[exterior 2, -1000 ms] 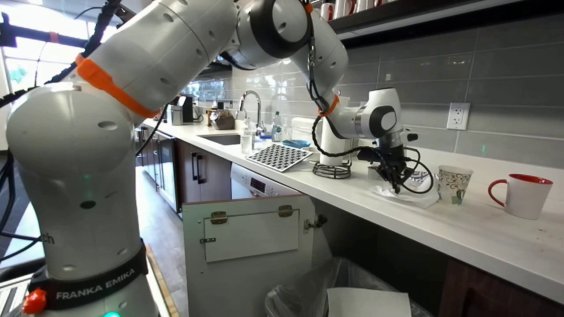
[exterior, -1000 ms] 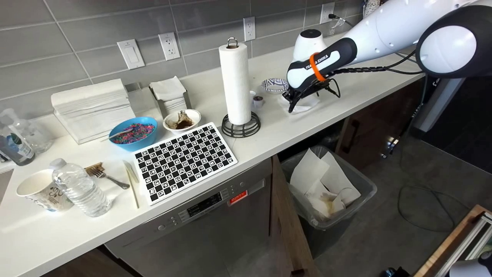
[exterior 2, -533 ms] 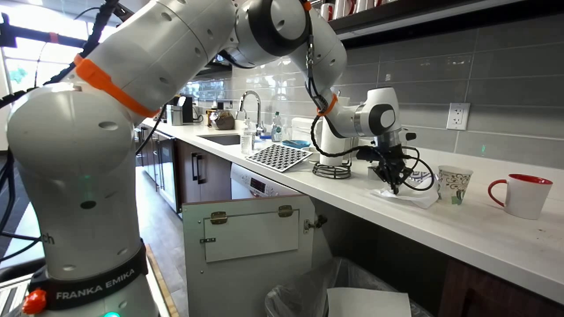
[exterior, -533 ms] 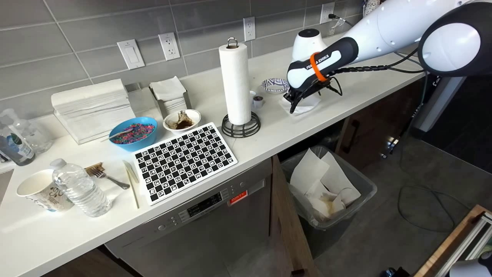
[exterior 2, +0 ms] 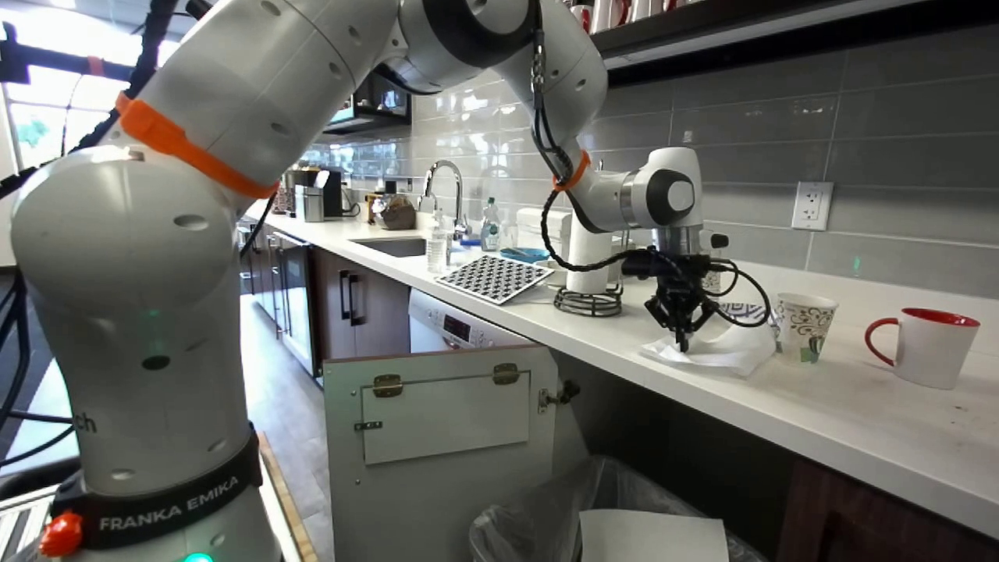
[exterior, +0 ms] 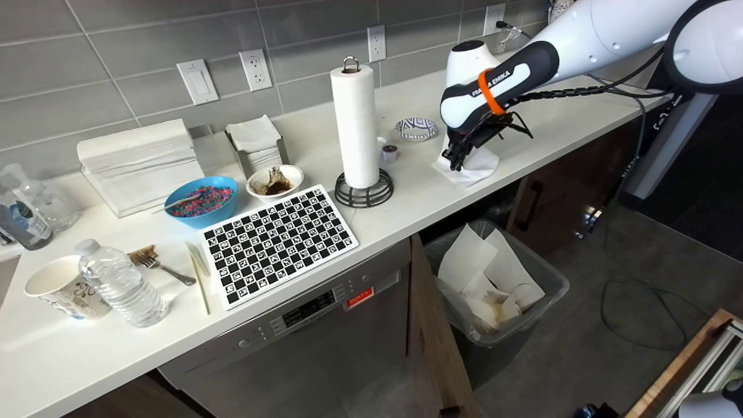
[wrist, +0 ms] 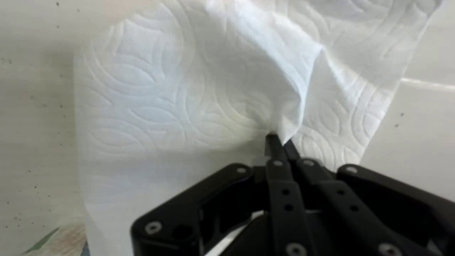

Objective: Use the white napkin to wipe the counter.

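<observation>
Pinching a fold of the white napkin (wrist: 199, 96) on the counter (exterior 2: 843, 414).
Held in the gripper (wrist: 282, 142) by fingertips (wrist: 273, 145) closed together, with creased paper between them; spread rumpled over the counter around the tips, near its front edge. Noting dark specks (wrist: 396, 125) on the surface beside the sheet in the wrist view. Just beside the napkin in an exterior view, a patterned paper cup (exterior 2: 806, 328); farther along, a white mug (exterior 2: 935, 351). Farther back, in both exterior views, a patterned dish (exterior: 415, 129).
</observation>
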Controlling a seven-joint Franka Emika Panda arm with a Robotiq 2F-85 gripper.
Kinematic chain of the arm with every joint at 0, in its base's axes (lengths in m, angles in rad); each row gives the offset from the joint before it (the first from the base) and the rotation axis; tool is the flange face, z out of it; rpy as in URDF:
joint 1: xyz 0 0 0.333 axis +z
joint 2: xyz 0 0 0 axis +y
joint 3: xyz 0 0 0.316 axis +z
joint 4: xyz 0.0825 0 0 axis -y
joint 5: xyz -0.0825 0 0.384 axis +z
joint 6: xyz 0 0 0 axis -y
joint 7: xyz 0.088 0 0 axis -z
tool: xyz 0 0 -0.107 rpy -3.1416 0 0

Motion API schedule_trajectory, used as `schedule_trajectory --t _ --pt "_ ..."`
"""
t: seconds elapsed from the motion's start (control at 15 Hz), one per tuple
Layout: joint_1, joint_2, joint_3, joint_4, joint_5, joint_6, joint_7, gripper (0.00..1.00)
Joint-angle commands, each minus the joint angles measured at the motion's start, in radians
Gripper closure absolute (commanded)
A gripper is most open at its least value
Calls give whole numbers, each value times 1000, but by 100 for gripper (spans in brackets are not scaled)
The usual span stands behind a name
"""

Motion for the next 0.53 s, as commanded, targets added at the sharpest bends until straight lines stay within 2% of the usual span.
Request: schedule_trajectory --t 0.0,0.47 --pt "-17 -79 29 -122 -26 -61 -69 100" --pt "-36 -180 41 -243 -27 -221 -169 100"
